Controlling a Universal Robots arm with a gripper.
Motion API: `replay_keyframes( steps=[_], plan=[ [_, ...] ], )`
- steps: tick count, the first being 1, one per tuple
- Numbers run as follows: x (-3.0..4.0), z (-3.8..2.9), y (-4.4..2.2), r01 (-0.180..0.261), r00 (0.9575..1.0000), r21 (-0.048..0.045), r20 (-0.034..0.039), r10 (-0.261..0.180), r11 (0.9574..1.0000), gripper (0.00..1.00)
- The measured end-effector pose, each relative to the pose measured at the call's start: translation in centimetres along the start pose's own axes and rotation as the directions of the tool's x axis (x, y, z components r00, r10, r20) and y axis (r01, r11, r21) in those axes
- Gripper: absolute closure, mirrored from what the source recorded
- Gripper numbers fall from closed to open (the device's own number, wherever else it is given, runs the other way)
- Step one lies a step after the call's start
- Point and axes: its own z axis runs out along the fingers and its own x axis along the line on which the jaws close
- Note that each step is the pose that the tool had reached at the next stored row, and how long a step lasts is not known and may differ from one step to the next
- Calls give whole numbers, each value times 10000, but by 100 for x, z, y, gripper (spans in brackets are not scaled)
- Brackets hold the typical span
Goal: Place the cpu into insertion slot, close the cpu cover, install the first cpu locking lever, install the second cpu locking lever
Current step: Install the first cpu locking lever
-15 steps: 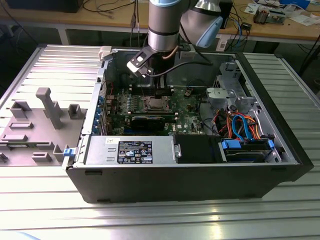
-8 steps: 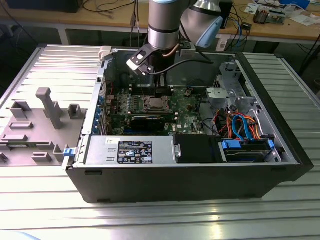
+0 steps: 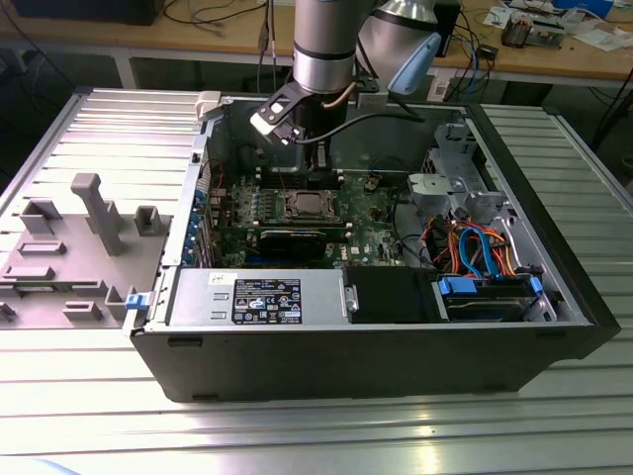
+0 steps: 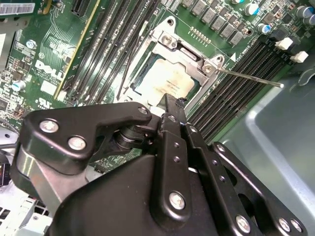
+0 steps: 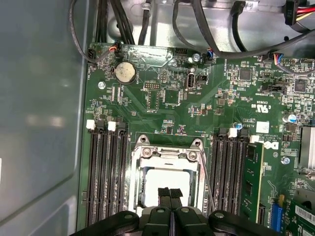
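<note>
We find the cpu (image 5: 170, 178) seated in its socket on the green motherboard (image 5: 197, 108), inside the open computer case (image 3: 376, 346). The cpu cover (image 5: 147, 153) lies flat around it, and the chip shows through the cover's window. In the second wrist view, one thin locking lever (image 4: 248, 77) projects from a socket corner out over the memory slots (image 4: 231, 98). The gripper (image 5: 170, 192) hangs just above the chip. We see its jaws closed together, fingertips touching, holding nothing. A coin cell (image 5: 125, 73) sits farther along the board.
</note>
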Motion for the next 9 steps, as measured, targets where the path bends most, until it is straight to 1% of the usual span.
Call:
replay_keyframes(
  steps=[4,9],
  plan=[
    [-1,-49,0,0,10000,0,0,0,10000,89],
    [-2,-148,0,0,10000,0,-1,0,10000,89]
  ],
)
